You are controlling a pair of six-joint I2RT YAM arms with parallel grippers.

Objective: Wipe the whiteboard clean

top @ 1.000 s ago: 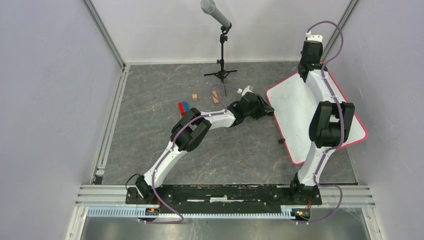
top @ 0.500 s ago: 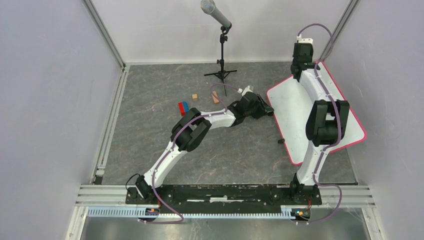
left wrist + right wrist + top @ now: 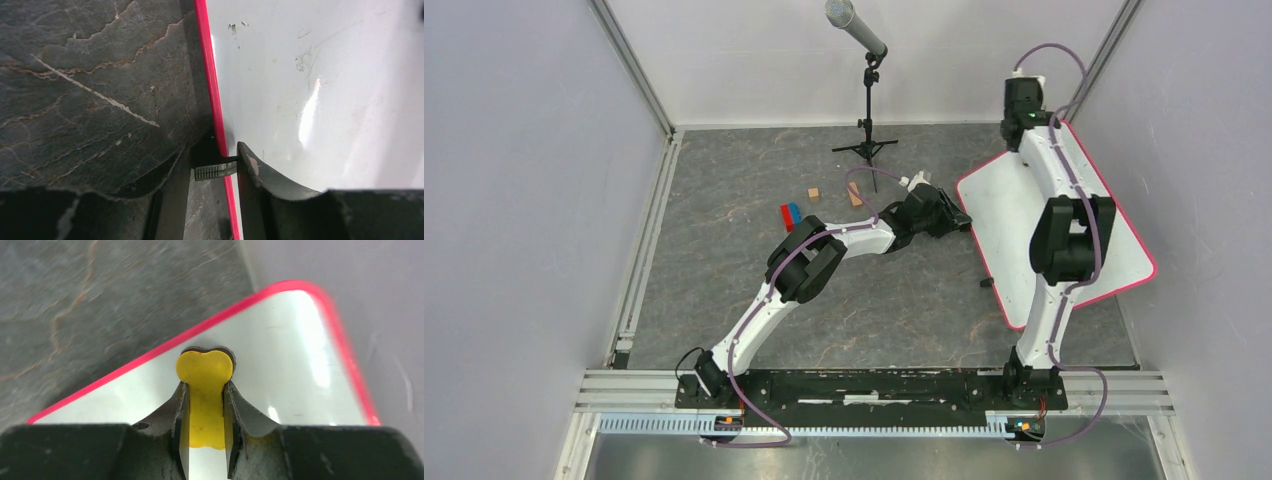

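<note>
The whiteboard (image 3: 999, 230) lies at the table's right, white with a red-pink rim. My left gripper (image 3: 959, 222) is at its left edge. In the left wrist view the whiteboard (image 3: 325, 75) fills the right side, and my left gripper (image 3: 214, 170) is shut across the rim on a small black ribbed clip (image 3: 215, 171). Faint grey marks (image 3: 302, 62) show on the board. My right gripper (image 3: 1021, 118) is over the board's far corner. In the right wrist view my right gripper (image 3: 205, 390) is shut on a yellow eraser (image 3: 205, 367), which rests on the whiteboard (image 3: 280, 370) near the rim.
A microphone (image 3: 854, 25) on a black tripod (image 3: 866, 150) stands at the back. Red and blue blocks (image 3: 792, 213) and two small wooden blocks (image 3: 814, 194) lie left of the left gripper. A loose black clip (image 3: 986, 282) lies by the board's near-left edge. Walls close in on both sides.
My right gripper has slid the eraser leftward along the board's far edge. The left arm and the board have not moved.
</note>
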